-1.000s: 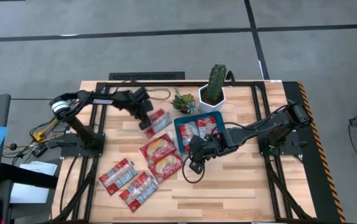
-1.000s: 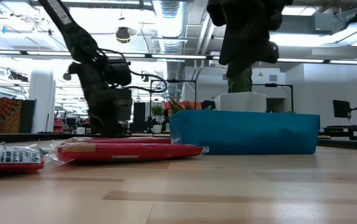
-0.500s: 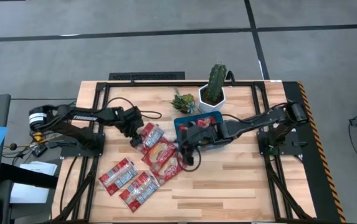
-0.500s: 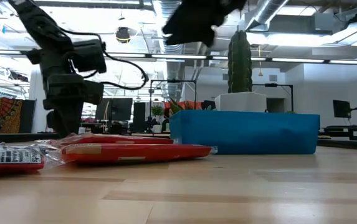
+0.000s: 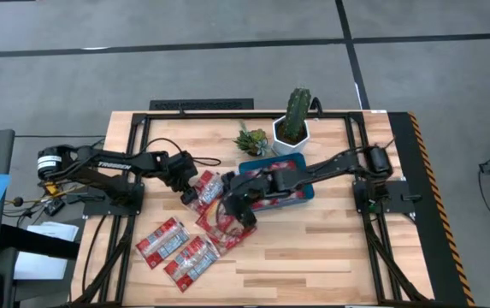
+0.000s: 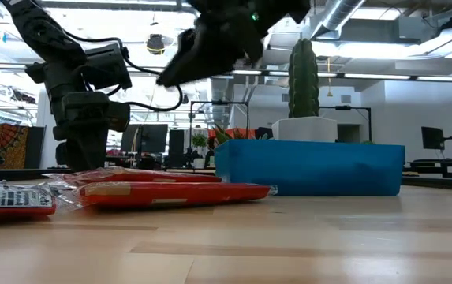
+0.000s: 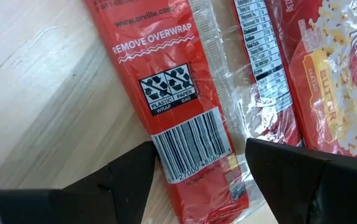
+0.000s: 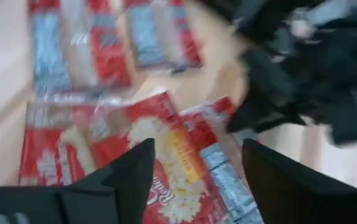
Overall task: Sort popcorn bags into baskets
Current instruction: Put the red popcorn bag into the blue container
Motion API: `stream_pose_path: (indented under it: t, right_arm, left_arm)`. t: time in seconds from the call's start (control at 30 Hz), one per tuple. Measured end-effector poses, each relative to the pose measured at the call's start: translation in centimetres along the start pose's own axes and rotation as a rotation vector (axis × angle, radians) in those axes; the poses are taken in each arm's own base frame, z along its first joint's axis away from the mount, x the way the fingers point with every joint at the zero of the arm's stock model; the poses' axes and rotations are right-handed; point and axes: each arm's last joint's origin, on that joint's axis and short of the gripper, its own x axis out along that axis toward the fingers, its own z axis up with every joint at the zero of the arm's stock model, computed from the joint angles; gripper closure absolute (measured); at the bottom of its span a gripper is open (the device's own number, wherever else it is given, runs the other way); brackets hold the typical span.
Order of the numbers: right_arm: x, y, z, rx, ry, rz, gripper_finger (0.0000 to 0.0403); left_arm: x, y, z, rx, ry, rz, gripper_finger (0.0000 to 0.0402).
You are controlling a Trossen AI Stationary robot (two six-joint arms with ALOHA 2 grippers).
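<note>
Popcorn bags are seen scattered on the wooden table point(image 5: 313, 248) to the left of the teal-blue tray point(image 5: 306, 193). One red packet point(image 5: 205, 187) is found just beside the tray's left end, under the left gripper point(image 5: 190, 190). A second packet point(image 5: 224, 221) is laid just in front of it, partly under the right gripper point(image 5: 234, 208). Two more packets point(image 5: 161, 240) point(image 5: 191, 260) are placed nearer the table's front left, side by side and apart from the tray. At least one further packet point(image 5: 272, 185) is noted inside the tray, mostly hidden by the right arm.

Left gripper: fingers spread, lowered over the packet by the tray; in the left wrist view a barcoded red packet point(image 7: 178, 118) is framed between the two dark fingers point(image 7: 125, 180), with nothing pinched.

Right gripper: reached leftward across the tray, held above the packets; fingers spread in the right wrist view, with a red packet point(image 8: 113, 155) seen beneath them and nothing gripped.

In the low view the tray point(image 6: 308, 167) is seen standing on the table with a flat packet point(image 6: 170, 193) lying to its left. A cactus in a white pot point(image 5: 292, 128) and a small succulent point(image 5: 253, 141) are recorded behind the tray.
</note>
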Motion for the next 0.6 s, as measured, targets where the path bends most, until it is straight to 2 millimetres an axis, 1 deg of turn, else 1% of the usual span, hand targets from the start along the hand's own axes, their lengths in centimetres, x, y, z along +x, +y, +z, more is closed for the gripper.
stream_pose_path:
  t: [0.03, 0.17, 0.23, 0.37, 0.47, 0.53, 0.6]
  right_arm:
    - [0.5, 0.4, -0.1, -0.035, 0.047, 0.035, 0.0123]
    - [2.7, 1.7, 0.2, -0.113, 0.127, 0.111, 0.0108]
    - [3.9, 2.3, 0.6, -0.124, 0.134, 0.116, 0.0107]
    - [5.4, 3.3, 0.8, -0.148, 0.182, 0.11, 0.0109]
    - [6.5, 3.9, 0.4, -0.152, 0.205, 0.123, 0.0109]
    - [7.2, 4.2, -0.3, -0.154, 0.243, 0.124, 0.011]
    - [7.9, 4.3, -0.9, -0.162, 0.278, 0.079, 0.011]
  left_arm:
    - [0.0, 0.0, 0.0, -0.004, -0.001, 0.0, 0.0155]
    - [0.0, 0.0, 0.0, -0.008, -0.004, 0.001, 0.0155]
    - [0.0, 0.0, 0.0, -0.011, -0.007, 0.004, 0.0155]
    - [0.0, 0.0, 0.1, -0.016, -0.012, 0.007, 0.0155]
    - [0.0, 0.0, 0.1, -0.02, -0.017, 0.014, 0.0155]
    - [0.0, 0.0, 0.1, -0.023, -0.021, 0.018, 0.0155]
    - [0.0, 0.0, 0.1, -0.024, -0.022, 0.019, 0.0155]
